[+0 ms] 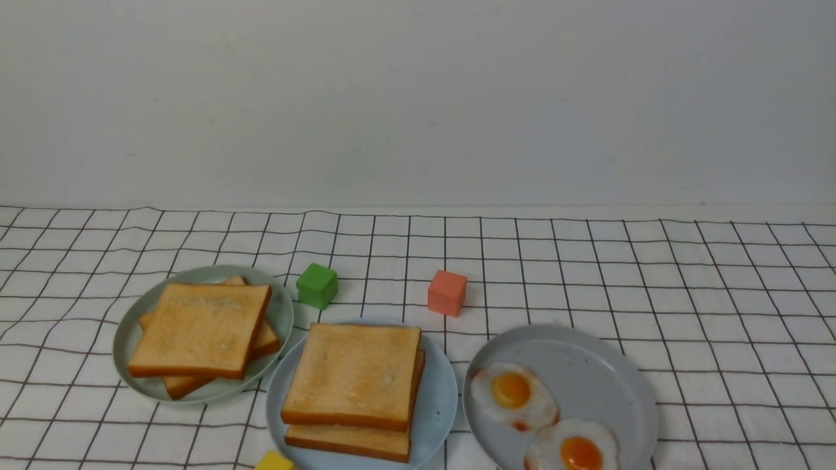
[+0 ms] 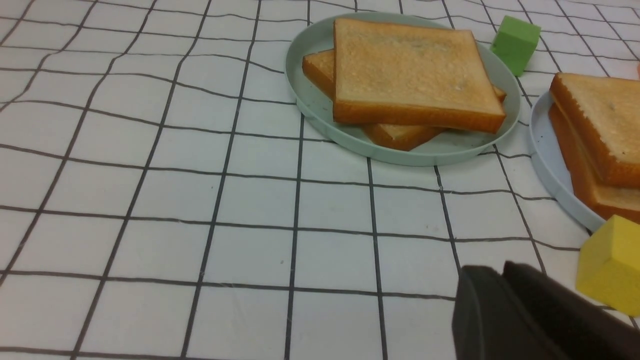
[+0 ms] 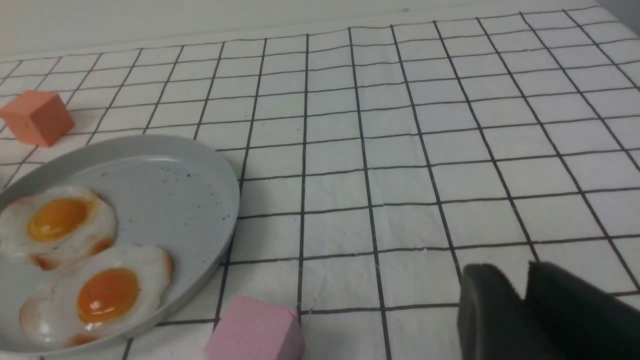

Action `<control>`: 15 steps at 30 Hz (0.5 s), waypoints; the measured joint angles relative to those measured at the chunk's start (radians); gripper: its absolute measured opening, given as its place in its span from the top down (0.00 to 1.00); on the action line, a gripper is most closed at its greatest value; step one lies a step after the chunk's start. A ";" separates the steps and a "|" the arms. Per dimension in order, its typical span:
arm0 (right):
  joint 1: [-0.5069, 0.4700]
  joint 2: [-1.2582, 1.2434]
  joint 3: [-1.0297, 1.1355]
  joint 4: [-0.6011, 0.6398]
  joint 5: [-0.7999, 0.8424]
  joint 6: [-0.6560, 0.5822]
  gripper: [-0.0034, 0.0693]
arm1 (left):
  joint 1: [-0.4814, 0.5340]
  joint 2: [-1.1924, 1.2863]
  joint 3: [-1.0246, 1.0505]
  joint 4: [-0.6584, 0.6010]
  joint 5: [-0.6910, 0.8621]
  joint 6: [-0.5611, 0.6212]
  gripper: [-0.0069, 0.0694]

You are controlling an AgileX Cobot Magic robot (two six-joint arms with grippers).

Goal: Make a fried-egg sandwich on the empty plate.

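Golden-brown toast dominates the near left of the checked tablecloth (image 1: 588, 274). The sandwich (image 1: 353, 388) sits on the light blue plate (image 1: 437, 405), in the middle of the near edge: two thick square slices stacked one on the other, edges nearly aligned; whether an egg lies between them cannot be told. Left of it, almost touching rims, a pale green plate (image 1: 130, 339) holds two more loose toast slices (image 1: 199, 329), the upper one turned at an angle over the lower. To the right of the blue plate a grey plate (image 1: 588, 365) carries two fried eggs (image 1: 513, 395) side by side along its near left part, the whites touching. Beyond the plates stand a green cube (image 1: 317, 285), just beside the pale green plate, and an orange cube (image 1: 447, 293) farther right. A yellow cube (image 1: 274, 461) peeks in at the near edge, just beside the blue plate, and a pink cube (image 3: 255, 332) lies near the grey plate's near rim. The left gripper (image 2: 505, 280) hovers over bare cloth near the yellow cube, its dark fingers pressed almost together, holding nothing. The right gripper (image 3: 520, 285) hangs over bare cloth right of the grey plate, its fingers slightly parted, a narrow gap showing between them, empty.
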 joint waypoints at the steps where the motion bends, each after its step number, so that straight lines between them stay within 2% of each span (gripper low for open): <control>1: 0.000 0.000 0.000 0.000 0.000 0.000 0.75 | 0.000 0.000 0.000 0.000 0.000 0.000 0.83; 15: 0.000 0.000 0.001 -0.001 -0.001 0.001 0.73 | 0.000 0.000 0.000 0.000 0.000 0.000 0.81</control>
